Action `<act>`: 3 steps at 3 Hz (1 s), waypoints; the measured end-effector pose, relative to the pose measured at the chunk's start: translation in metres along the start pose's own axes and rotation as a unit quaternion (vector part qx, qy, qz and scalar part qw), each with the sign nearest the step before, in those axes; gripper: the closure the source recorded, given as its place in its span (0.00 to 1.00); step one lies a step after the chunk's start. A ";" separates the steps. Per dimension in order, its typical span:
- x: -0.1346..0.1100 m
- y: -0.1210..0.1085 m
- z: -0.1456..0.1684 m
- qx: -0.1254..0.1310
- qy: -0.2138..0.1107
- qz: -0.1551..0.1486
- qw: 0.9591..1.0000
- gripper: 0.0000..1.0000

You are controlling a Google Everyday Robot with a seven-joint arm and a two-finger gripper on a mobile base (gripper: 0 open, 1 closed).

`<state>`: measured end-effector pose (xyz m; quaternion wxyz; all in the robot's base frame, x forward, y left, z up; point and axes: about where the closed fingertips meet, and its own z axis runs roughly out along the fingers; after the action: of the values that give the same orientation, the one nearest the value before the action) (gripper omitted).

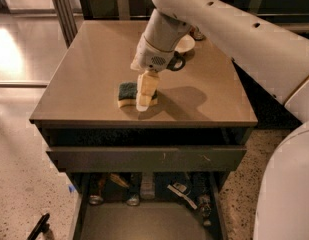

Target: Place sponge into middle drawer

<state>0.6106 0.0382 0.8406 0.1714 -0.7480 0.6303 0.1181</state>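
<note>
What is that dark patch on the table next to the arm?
Camera view: the shadow of the arm on the tabletop, falling right of the gripper, which hangs at the sponge; light likely comes from the left, where glare whitens the floor.
</note>
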 end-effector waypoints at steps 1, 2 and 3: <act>-0.008 0.000 0.015 -0.014 -0.009 -0.006 1.000 0.16; -0.007 0.000 0.017 -0.016 -0.009 -0.006 1.000 0.18; -0.003 0.003 0.020 -0.019 -0.011 -0.006 1.000 0.37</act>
<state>0.6079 0.0483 0.8231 0.1648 -0.7538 0.6213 0.1366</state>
